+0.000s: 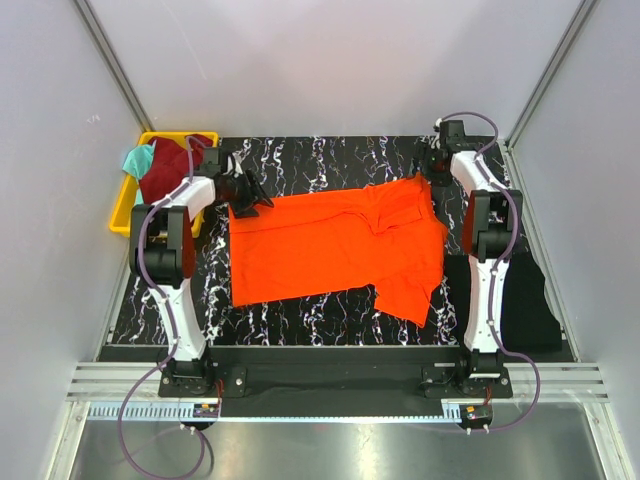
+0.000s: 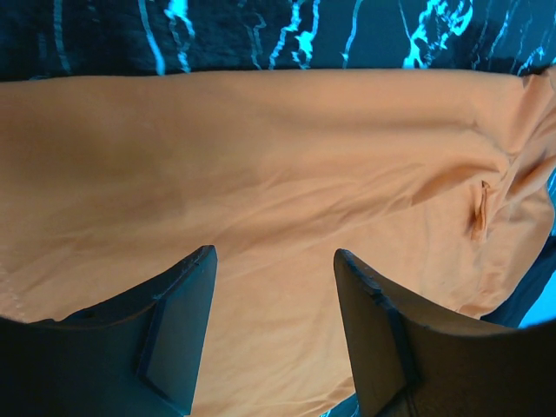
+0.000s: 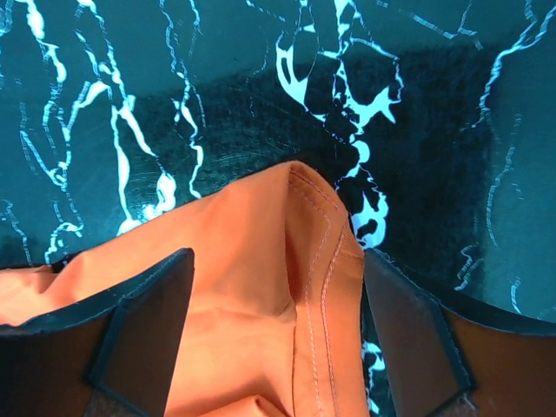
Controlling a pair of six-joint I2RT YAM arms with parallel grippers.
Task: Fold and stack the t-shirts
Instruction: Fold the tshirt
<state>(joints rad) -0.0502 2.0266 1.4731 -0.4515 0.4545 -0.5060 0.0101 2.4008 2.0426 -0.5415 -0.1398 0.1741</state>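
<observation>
The dark fingers (image 2: 178,321) of the left gripper (image 2: 274,261) stand apart and clamp nothing, poised over smooth cloth near the far left corner of the orange t-shirt (image 1: 330,245). The right gripper (image 3: 278,261) is likewise spread wide, with a stitched corner of the same shirt lying loose between its fingers (image 3: 143,334). The shirt is spread across the middle of the black marbled table (image 1: 300,165), flat on the left and rumpled on the right. The maroon t-shirt (image 1: 165,170) and teal t-shirt (image 1: 135,158) wait in the yellow bin (image 1: 118,215). The left pinch looks the riskier: on flat cloth away from the edge, the fingers may skid or catch only one layer. On the right, a shallow bite could let the hem slip. If one side lifts alone, the fold would skew and trap the wrinkles.
</observation>
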